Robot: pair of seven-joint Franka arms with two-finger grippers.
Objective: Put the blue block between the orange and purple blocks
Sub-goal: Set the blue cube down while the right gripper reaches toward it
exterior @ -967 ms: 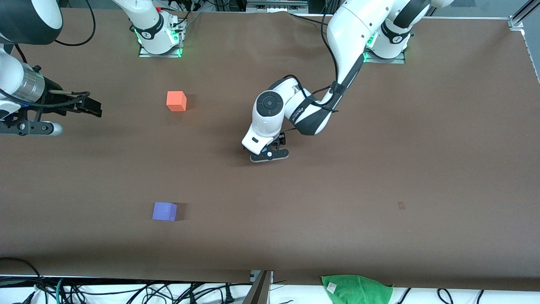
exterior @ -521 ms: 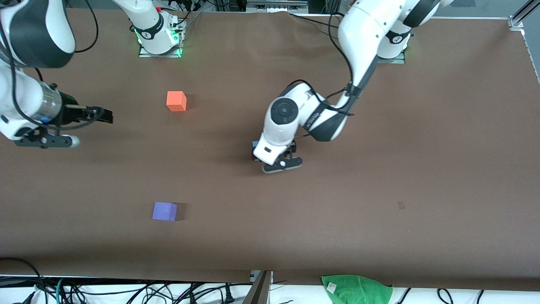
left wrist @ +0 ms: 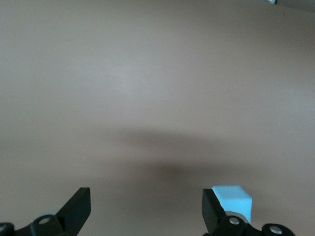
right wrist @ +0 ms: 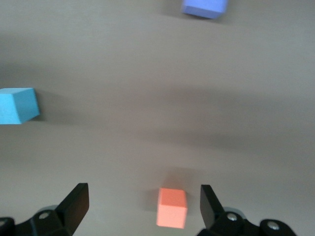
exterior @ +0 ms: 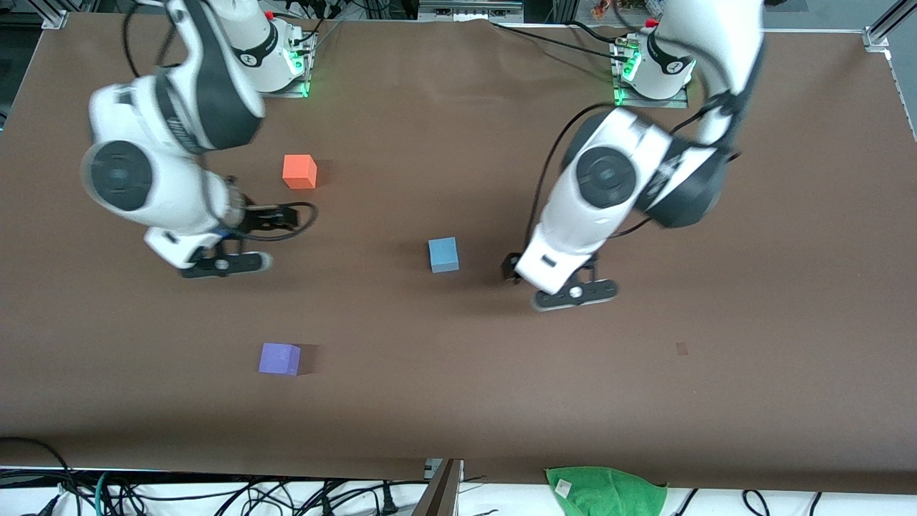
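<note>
The blue block (exterior: 443, 254) lies free on the brown table. It stands well toward the left arm's end from the line that joins the orange block (exterior: 299, 171) and the purple block (exterior: 279, 358). My left gripper (exterior: 531, 276) is open and empty, up beside the blue block on the left arm's side. In the left wrist view the blue block (left wrist: 234, 199) shows just outside one finger (left wrist: 212, 210) of that gripper (left wrist: 146, 211). My right gripper (exterior: 197, 254) is open and empty, up over the table near the orange block. The right wrist view shows the gripper (right wrist: 142, 204), the orange block (right wrist: 172, 207), the blue block (right wrist: 18, 105) and the purple block (right wrist: 205, 6).
A green cloth (exterior: 605, 491) lies off the table's front edge, among cables. The arm bases stand along the table's back edge. Bare brown table (exterior: 716, 251) stretches toward the left arm's end.
My left gripper drew away from the blue block toward the left arm's end. My right arm swung in from the table's end to a spot near the orange block.
</note>
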